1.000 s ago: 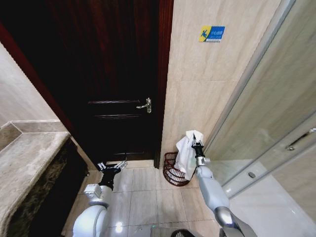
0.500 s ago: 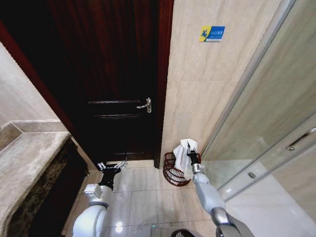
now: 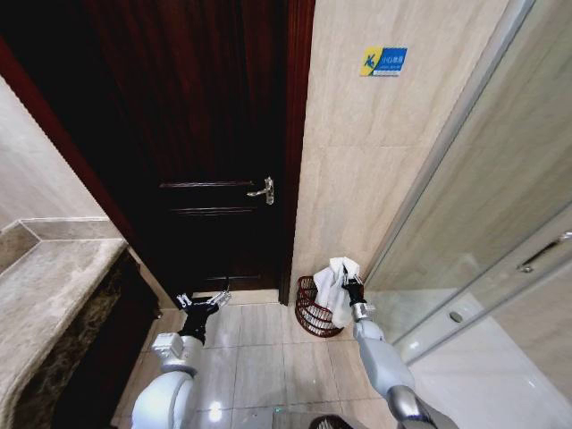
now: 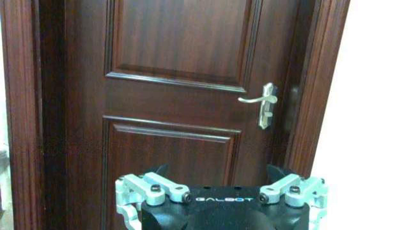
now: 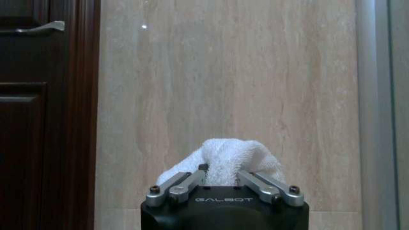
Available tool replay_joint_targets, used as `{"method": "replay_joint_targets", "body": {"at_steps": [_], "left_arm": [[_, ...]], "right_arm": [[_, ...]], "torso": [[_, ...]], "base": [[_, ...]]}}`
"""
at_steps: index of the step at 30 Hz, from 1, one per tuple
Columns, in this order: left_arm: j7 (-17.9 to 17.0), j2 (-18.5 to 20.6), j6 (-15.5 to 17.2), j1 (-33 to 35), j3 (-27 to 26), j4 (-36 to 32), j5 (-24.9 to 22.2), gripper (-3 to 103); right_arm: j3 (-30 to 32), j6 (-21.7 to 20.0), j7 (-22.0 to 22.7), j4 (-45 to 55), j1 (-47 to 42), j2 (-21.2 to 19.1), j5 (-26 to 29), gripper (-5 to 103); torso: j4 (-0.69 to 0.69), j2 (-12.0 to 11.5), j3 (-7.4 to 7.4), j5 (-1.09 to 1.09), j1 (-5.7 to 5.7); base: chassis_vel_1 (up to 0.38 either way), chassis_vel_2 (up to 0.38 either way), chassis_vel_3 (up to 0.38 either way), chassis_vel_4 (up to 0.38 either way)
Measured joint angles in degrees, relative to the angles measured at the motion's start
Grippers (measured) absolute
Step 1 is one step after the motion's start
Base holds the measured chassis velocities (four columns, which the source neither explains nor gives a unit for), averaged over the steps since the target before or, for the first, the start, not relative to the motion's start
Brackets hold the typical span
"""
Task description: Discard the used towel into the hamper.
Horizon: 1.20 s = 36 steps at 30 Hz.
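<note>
Towel point(image 3: 335, 284) in right gripper point(image 3: 350, 284), over hamper point(image 3: 310, 313) rim.

The hamper point(image 3: 313, 308) stands on the floor point(image 3: 259, 357) against the far wall point(image 3: 357, 179), just right of the door point(image 3: 206, 161). The towel point(image 3: 334, 284) hangs over its right rim, held by the right gripper point(image 3: 351, 284). The left gripper point(image 3: 204, 302) sits well left, before the door.

The small reddish-brown wire hamper point(image 3: 313, 308) stands against the beige tiled wall point(image 3: 357, 179), between dark wooden door frame point(image 3: 295, 179) and glass shower screen; bare tiled floor point(image 3: 259, 357) in front leaves open approach.
</note>
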Motion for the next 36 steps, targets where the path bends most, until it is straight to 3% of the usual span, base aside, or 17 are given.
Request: {"method": "replay_joint_targets", "body": {"at_steps": [16, 26, 36], "left_arm": [[0.0, 0.0, 0.0, 0.0, 0.0, 0.0, 0.0, 100], [0.0, 0.0, 0.0, 0.0, 0.0, 0.0, 0.0, 100], [0.0, 0.0, 0.0, 0.0, 0.0, 0.0, 0.0, 100]], "right_arm": [[0.3, 1.3, -0.7, 0.2, -0.8, 0.2, 0.5, 8], [0.8, -0.3, -4.8, -3.4, -2.3, -0.2, 0.0, 8], [3.4, 1.0, -1.3, 3.2, -0.6, -0.3, -5.3, 8]], "torso": [[0.01, 0.0, 0.01, 0.0, 0.05], [0.0, 0.0, -0.01, 0.0, -0.04], [0.01, 0.0, 0.0, -0.01, 0.01]], "base": [[-0.057, 0.057, 0.059, -0.053], [-0.027, 0.016, 0.018, -0.014], [0.0, 0.0, 0.0, 0.0]]}}
